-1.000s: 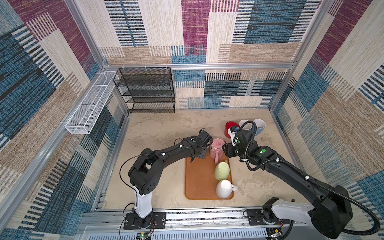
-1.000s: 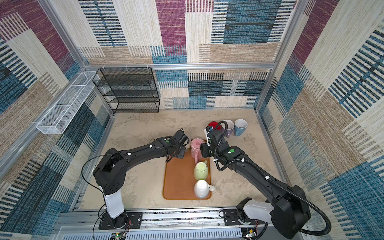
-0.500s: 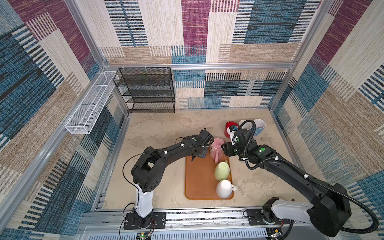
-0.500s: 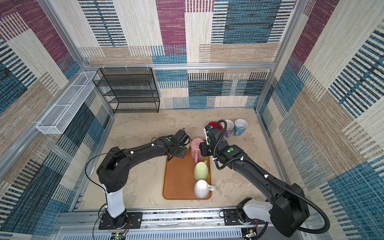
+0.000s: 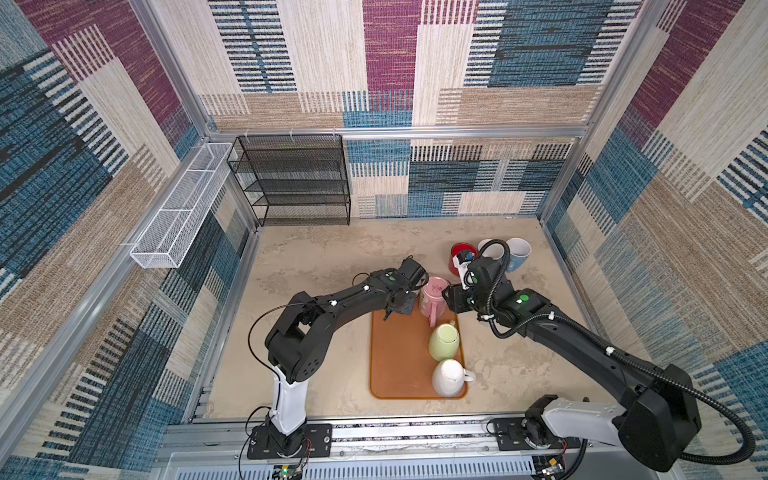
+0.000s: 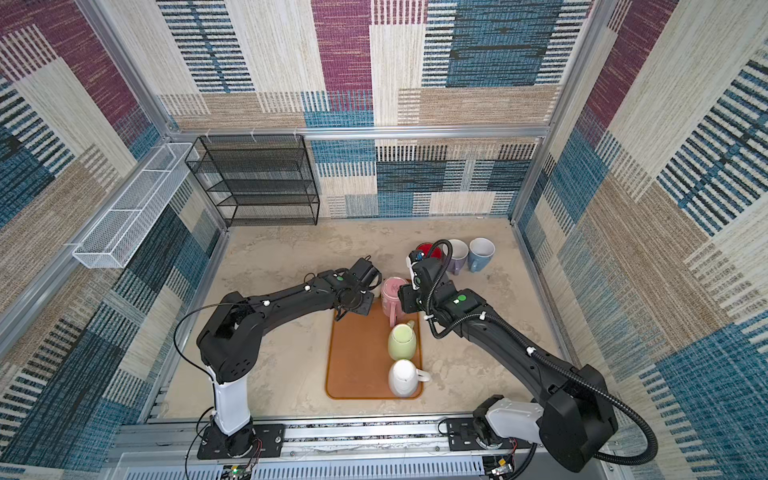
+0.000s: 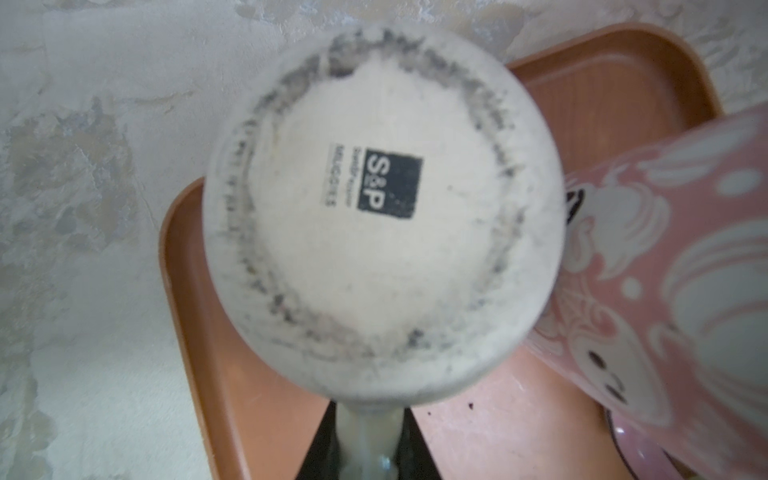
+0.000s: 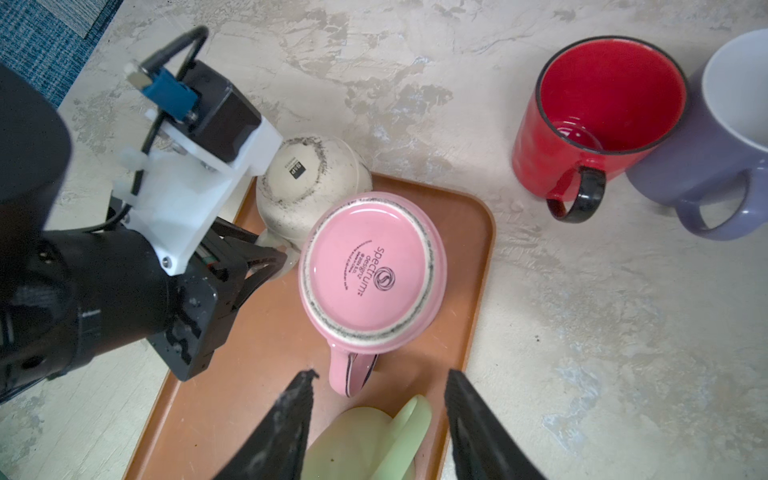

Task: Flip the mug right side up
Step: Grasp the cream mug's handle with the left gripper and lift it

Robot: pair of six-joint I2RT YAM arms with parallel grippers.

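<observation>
Driving this one remotely, so here's what worries me. My left hand (image 8: 270, 255) has its jaws pinched together on the handle of the cream mug (image 8: 313, 174). That mug sits bottom-up at the 11 o'clock corner of the orange tray (image 5: 399, 365), partly hanging over the desk (image 5: 324, 257). In both top views my left arm (image 5: 332, 303) hides it.

A thin handle is a poor thing to flip by. I reckon the body could swing in the pinch as I roll the wrist, or slip out and drop.

Next over, at the tray's 1 o'clock corner, the pink mug (image 5: 432, 293) stands upside down just beside the cream one. I can't tell if they touch, but any roll toward 3 o'clock would likely knock it.

My right hand (image 8: 380, 376) hovers with jaws apart and empty over the pink handle and the green mug (image 5: 444, 341). Both arms are crowded in there and could bump.

Further toward 1 o'clock the red mug (image 8: 598, 120) stands upright, well clear.
</observation>
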